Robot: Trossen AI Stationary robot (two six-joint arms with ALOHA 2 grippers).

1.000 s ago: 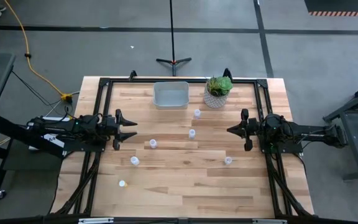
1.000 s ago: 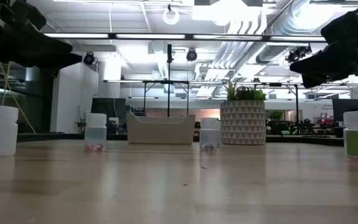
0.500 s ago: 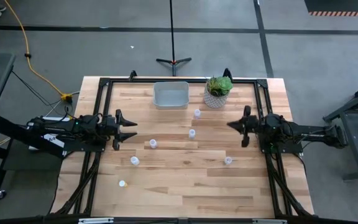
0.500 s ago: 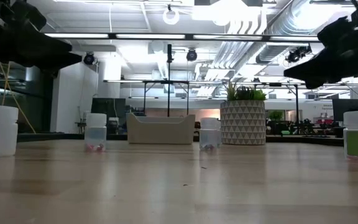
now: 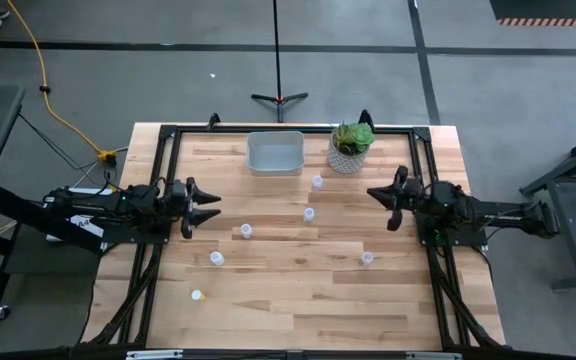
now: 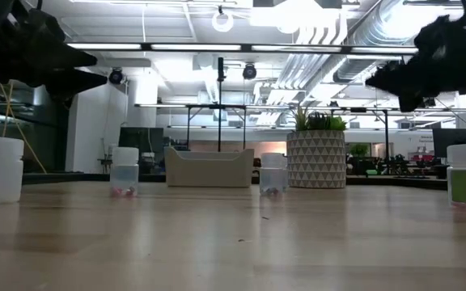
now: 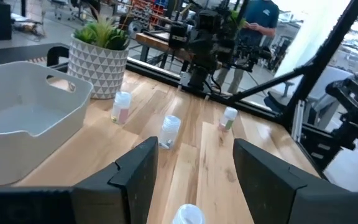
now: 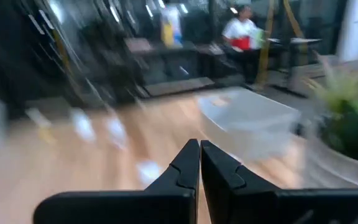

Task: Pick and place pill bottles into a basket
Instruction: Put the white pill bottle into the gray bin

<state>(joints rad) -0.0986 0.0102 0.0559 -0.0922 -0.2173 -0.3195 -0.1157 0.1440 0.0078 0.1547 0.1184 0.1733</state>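
Observation:
Several tiny white pill bottles stand upright on the wooden table, among them one (image 5: 317, 182) near the plant, one (image 5: 309, 214) at mid-table, one (image 5: 246, 231) and one (image 5: 367, 258). The pale grey-blue basket (image 5: 275, 153) stands at the far edge; it also shows in the left wrist view (image 7: 23, 118). My left gripper (image 5: 214, 206) hovers open and empty over the table's left side, the nearest bottle (image 7: 188, 214) just ahead of it. My right gripper (image 5: 371, 192) hovers shut and empty over the right side, its fingertips together in the right wrist view (image 8: 199, 147).
A green plant in a white patterned pot (image 5: 351, 147) stands right of the basket. A black frame (image 5: 268, 128) runs round the table's edges. People show in the room beyond (image 8: 241, 30). Bare wood lies between the two grippers and toward the near edge.
My right gripper, still shut, has moved toward the table's far edge and a little toward the basket. My left gripper has turned somewhat about its own axis while staying in place. No bottle has moved.

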